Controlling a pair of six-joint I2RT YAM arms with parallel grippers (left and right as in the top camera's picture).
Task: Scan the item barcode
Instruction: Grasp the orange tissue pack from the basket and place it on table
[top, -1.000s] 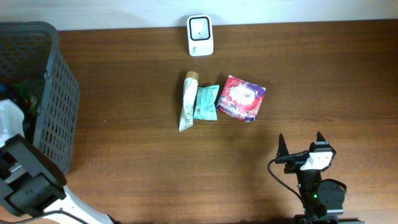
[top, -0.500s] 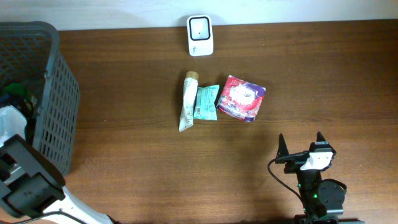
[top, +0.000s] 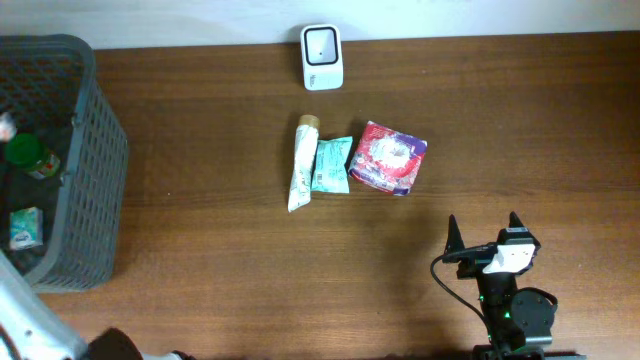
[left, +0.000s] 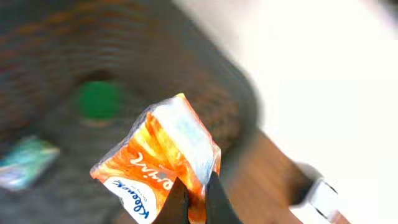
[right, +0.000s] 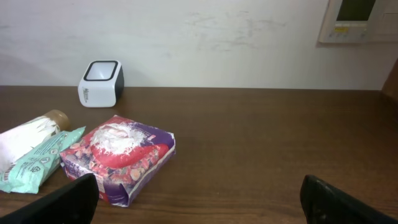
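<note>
Left gripper: jaws pressed together, pinching the lower corner of an orange tissue packet. The packet hangs clear of the basket. Motion blur in the wrist view suggests the arm is travelling.

Change over the last second: these jaws stood apart down in the basket and have now closed. You have the item in hand, so I judge the pick done and the carry out of the basket just begun. The grip is on a soft corner only. Watch for the packet swinging or slipping, and note that you cannot yet tell which face carries the barcode.

Below the packet, blurred, a green cap and a small teal packet lie on the basket floor.

Against the earlier overhead frames: the left arm covered the basket's near half. Now only a white piece of it shows at the bottom-left corner, and the basket floor is exposed. The held packet is not clearly visible from overhead.

Unchanged since then: the scanner at the far edge of the table, and near the middle a tube, a teal sachet touching it, and a purple pack just beside that.

Right gripper: fingers spread wide, holding nothing, parked at the near edge, well apart from everything.
</note>
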